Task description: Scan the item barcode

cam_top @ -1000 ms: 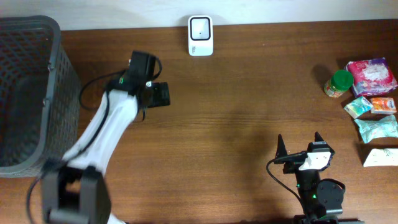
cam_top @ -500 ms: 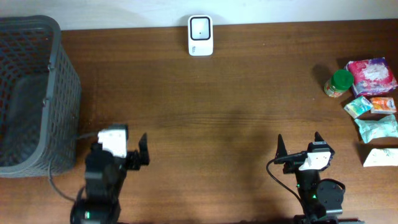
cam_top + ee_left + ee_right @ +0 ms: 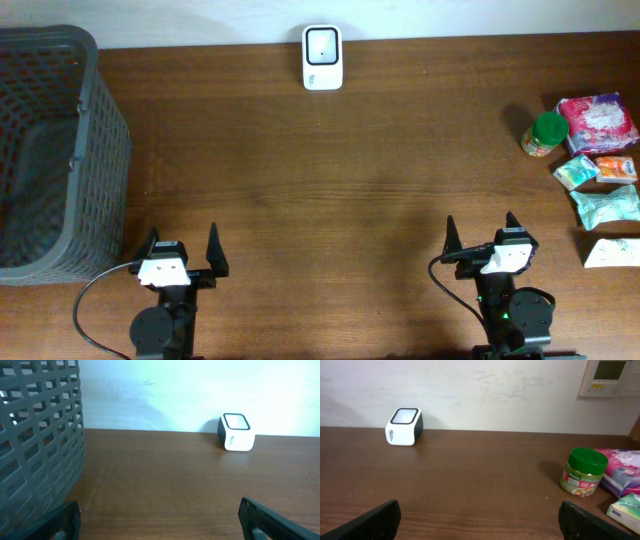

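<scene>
Both gape wide and empty: left gripper point(image 3: 182, 243) beside the dark grey plastic mesh basket point(image 3: 106, 170); right gripper point(image 3: 480, 230) facing the white boxy scanner point(image 3: 322, 57).

**Bare wood lay open across the middle of the table point(image 3: 350, 200), from both grippers to the scanner point(image 3: 322, 57).**

A tall grey mesh basket point(image 3: 60, 150) walled off the left edge, just beside the left gripper point(image 3: 182, 252). A green-lidded jar point(image 3: 544, 134) and a cluster of snack packets point(image 3: 600, 170) crowded the right edge, out past the right gripper point(image 3: 481, 238). The scanner stood alone at the far edge against the white wall point(image 3: 470, 390), with room to pass on either side.
</scene>
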You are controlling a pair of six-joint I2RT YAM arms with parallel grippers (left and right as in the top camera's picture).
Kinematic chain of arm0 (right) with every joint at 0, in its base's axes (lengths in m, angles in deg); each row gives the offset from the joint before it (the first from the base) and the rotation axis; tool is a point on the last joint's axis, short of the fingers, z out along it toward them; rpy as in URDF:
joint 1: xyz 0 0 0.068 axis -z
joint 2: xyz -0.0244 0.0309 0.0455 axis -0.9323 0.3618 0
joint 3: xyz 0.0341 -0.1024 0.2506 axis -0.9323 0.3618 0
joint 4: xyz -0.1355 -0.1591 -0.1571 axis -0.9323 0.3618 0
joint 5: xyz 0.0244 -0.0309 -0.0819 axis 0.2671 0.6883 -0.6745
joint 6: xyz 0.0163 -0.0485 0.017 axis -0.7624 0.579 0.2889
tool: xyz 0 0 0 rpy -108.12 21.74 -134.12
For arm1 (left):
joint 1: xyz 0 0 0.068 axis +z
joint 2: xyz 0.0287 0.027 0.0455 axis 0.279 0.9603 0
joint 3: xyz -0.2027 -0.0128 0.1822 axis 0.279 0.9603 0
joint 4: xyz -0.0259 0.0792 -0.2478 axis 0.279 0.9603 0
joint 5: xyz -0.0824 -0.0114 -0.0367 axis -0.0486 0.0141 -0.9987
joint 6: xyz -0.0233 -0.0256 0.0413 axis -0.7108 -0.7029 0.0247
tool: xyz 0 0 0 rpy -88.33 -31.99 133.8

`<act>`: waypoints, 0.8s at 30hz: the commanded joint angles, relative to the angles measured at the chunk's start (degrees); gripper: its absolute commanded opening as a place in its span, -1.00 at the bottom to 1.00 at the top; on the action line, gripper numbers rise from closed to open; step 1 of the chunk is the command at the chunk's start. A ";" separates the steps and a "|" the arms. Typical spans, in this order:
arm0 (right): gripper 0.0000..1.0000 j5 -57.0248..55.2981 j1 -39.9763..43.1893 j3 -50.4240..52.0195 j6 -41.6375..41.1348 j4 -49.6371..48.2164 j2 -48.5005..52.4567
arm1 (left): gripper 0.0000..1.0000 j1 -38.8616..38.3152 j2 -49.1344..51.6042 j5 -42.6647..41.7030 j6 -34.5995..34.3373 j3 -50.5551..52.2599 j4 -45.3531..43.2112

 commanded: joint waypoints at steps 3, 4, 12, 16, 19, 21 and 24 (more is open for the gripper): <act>0.97 -0.52 -0.31 0.52 0.39 0.11 -0.39 | 0.98 -0.07 -0.70 -1.07 0.72 0.70 -0.42; 0.97 -0.52 -0.31 0.52 0.39 0.11 -0.39 | 0.98 -0.44 -0.70 -1.05 0.94 0.70 -0.02; 0.97 -0.52 -0.31 0.52 0.39 0.11 -0.39 | 0.98 -0.61 -0.70 -2.29 5.64 0.70 0.48; 0.97 -0.52 -0.31 0.52 0.39 0.11 -0.39 | 0.98 -2.54 -0.70 -1.62 4.76 0.70 0.57; 0.97 -0.52 -0.31 0.52 0.39 0.11 -0.39 | 0.98 -2.86 -0.70 -0.81 2.51 0.70 0.63; 0.97 -0.52 -0.31 0.52 0.42 0.11 -0.39 | 0.98 -2.86 -0.70 0.00 -0.66 0.70 0.66; 0.97 -0.52 -0.31 0.52 0.39 0.11 -0.39 | 0.98 -2.80 -0.70 0.28 -0.66 0.70 0.76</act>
